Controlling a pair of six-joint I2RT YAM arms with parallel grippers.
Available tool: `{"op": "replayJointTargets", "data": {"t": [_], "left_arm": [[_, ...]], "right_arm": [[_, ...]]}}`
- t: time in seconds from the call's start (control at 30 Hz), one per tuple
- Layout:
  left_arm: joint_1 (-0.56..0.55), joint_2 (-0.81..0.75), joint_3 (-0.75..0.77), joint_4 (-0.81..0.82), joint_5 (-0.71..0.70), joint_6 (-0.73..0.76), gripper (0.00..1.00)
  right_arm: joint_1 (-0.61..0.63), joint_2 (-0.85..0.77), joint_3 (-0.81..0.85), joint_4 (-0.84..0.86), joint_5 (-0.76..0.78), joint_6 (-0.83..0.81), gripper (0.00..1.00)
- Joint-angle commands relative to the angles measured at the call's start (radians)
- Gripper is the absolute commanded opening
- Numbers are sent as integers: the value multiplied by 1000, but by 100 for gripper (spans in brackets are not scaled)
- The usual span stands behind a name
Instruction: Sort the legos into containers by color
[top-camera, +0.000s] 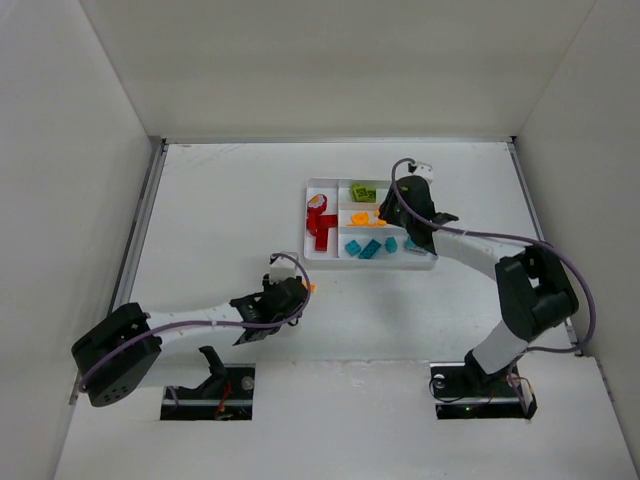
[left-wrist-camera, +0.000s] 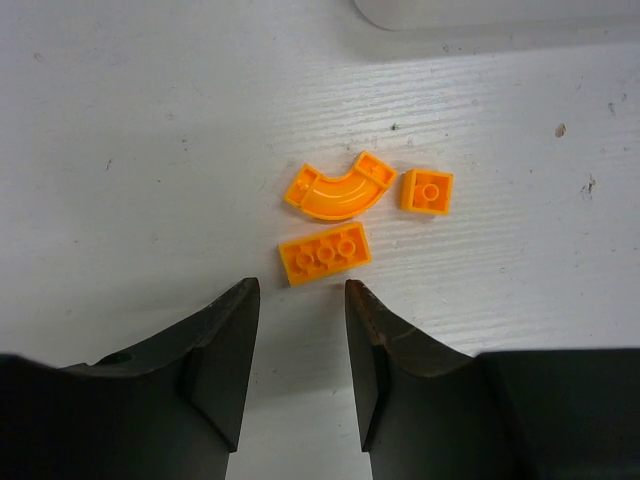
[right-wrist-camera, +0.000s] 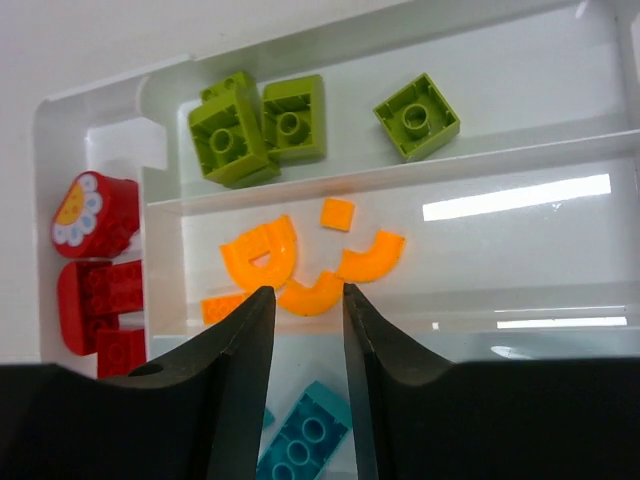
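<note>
Now poised, jaws parted and empty: right gripper (right-wrist-camera: 308, 295) over orange section (right-wrist-camera: 500, 250) of tray (right-wrist-camera: 110, 85), left gripper (left-wrist-camera: 300, 287) near tray for loose orange legos (left-wrist-camera: 325, 253).

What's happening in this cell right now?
Two arms are sorting lego bricks by colour into a white tray. The right gripper hangs open over the section with orange pieces, holding nothing. Other sections hold green bricks, red bricks and teal bricks. The left gripper is open and empty above three orange bricks on the table, not yet sorted.
</note>
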Motion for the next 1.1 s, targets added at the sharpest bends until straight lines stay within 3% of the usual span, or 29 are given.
{"op": "replayJointTargets", "data": {"t": [0.0, 0.27, 0.53, 0.7, 0.93, 1.07], "left_arm": [[-7, 8, 31, 18, -20, 23, 37], [-15, 36, 63, 20, -50, 67, 43], [-16, 111, 96, 50, -77, 84, 42], [-13, 107, 99, 44, -77, 75, 35], [-31, 65, 82, 3, -67, 38, 16], [-27, -59, 83, -64, -65, 7, 13]], "right_arm": [[49, -104, -55, 79, 18, -11, 39], [184, -199, -182, 96, 18, 4, 41], [302, -222, -234, 107, 9, 14, 43], [345, -195, -248, 133, 4, 29, 44], [391, -181, -261, 134, 5, 46, 51], [437, -138, -228, 121, -54, 8, 42]]}}
